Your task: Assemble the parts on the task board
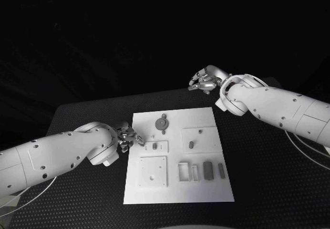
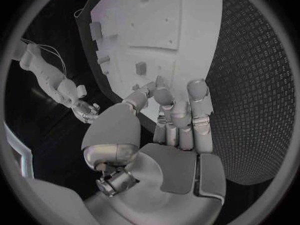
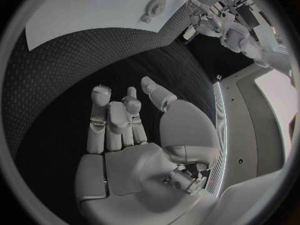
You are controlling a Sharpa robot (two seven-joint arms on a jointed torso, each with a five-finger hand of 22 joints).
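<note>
Black textured desk [image 1: 275, 181] carries your flat white task board [image 1: 176, 157] with small grey parts [image 1: 208, 169] on it; your left hand [image 1: 128, 137] seems to hold a small part at its edge, right hand [image 1: 205, 79] open well apart, so a skewed reach could scatter parts.

The head view looks steeply down from above onto the black table [image 1: 82, 114], taking in the whole task board [image 1: 177, 157] and both arms. The left wrist view sits close behind the left hand [image 2: 178, 120], facing across the board [image 2: 162, 30] toward the far arm. The right wrist view sits close behind the right hand [image 3: 125, 130], facing over the table edge; the board [image 3: 94, 10] lies well off. All three share the board.
</note>
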